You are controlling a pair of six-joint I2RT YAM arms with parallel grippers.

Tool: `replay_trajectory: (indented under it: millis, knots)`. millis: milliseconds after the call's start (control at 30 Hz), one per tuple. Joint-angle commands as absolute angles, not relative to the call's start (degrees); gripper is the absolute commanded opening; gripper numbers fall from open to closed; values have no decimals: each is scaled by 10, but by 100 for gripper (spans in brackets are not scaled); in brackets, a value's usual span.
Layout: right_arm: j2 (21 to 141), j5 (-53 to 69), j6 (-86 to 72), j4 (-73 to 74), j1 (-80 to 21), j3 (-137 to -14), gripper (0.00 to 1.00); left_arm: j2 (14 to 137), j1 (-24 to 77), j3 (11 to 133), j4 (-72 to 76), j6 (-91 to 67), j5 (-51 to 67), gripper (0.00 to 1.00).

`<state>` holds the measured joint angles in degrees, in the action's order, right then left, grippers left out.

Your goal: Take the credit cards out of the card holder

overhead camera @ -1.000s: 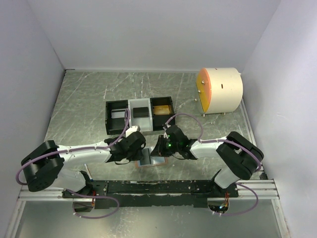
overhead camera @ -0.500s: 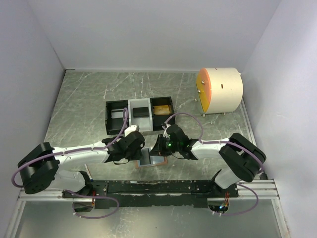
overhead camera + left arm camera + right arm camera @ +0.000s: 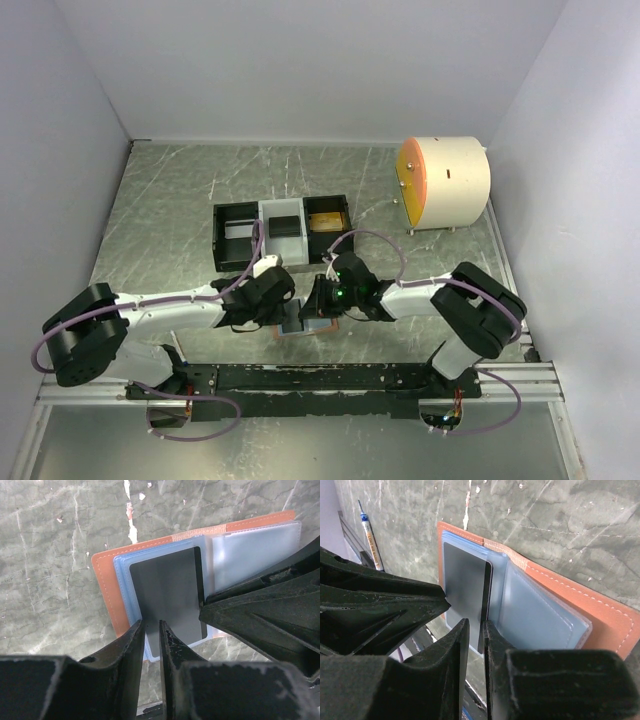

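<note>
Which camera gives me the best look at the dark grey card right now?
Left wrist: the dark grey card lies face-on in the open card holder, nearly all visible. Right wrist shows it obliquely, its near end behind the fingers. Top view: only a sliver of the holder shows between the arms.

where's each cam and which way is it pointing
top external: above and behind, looking down at the table; left arm, right arm show.
left wrist: on its arm, facing down at the card holder; left claw at bottom.
right wrist: same, opposite side; right claw at bottom.
shared: both wrist views show the dark card.
</note>
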<state>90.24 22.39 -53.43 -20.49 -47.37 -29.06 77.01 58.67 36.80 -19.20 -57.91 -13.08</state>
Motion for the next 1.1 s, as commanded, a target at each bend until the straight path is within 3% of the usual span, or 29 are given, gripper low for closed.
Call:
replay_trajectory:
  millis: [0,433,667,867,1067]
  knots:
    - [917,233,-542,-224,-478,-299,18,781,591,367,-184,-579,-135,28]
    - [873,121,-559,-151,-477,-290,22,795,597,364,-190,-586,-136,23]
    - [888,144,-556,-177,-482,-286,23,811,599,370,-188,-585,-134,22]
    - [907,198,-560,-229,-484,-281,15,815,601,374,-194,-585,-138,20]
    - [895,172,-559,-204,-483,-284,1,810,601,375,-205,-586,-144,20]
